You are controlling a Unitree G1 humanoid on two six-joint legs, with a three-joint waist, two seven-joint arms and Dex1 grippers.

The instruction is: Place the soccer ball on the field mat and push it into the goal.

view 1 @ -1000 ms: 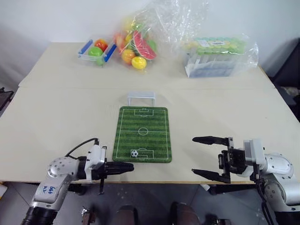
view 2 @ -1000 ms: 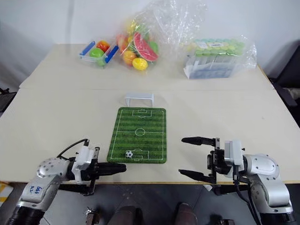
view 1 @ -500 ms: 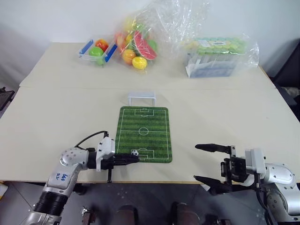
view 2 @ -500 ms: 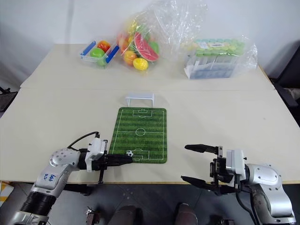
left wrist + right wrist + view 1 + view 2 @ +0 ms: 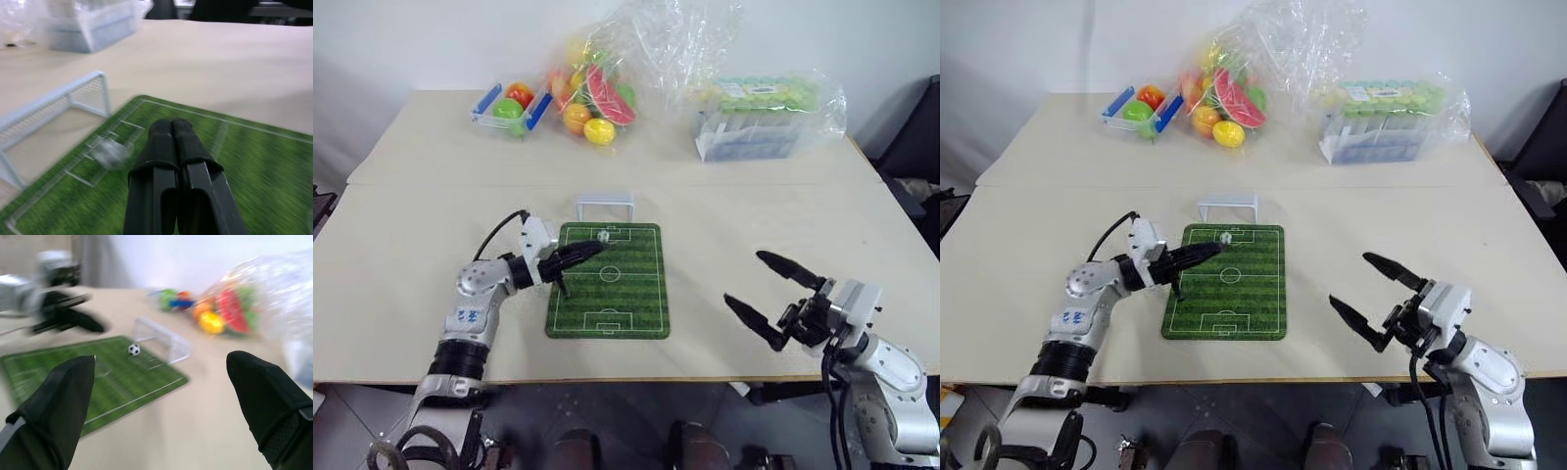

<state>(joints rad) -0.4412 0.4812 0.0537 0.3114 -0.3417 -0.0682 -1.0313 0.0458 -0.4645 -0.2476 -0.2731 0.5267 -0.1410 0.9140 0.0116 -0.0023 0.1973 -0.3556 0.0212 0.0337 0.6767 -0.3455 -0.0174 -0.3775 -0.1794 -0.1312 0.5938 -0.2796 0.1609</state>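
Note:
The soccer ball (image 5: 603, 235) lies on the far end of the green field mat (image 5: 626, 304), just in front of the small white goal (image 5: 604, 205), which stands on the table beyond the mat's far edge. My left gripper (image 5: 597, 247) is shut, reaching level over the mat's far left part, its tip just behind the ball. In the left wrist view the ball (image 5: 110, 152) is blurred ahead of the closed fingers (image 5: 168, 147), with the goal (image 5: 54, 105) beyond it. My right gripper (image 5: 745, 277) hangs open and holds nothing over the table right of the mat.
At the back of the table stand a blue-edged clear tray (image 5: 486, 102) with toy fruits, a clear plastic bag of toy fruits (image 5: 597, 93) and a plastic-wrapped rack of tubes (image 5: 759, 122). The table's front edge runs just below the mat.
My left gripper swept forward along the mat, staying shut. The ball went from the near penalty box to the far end by the goal. My right gripper turned and shifted slightly, still open.

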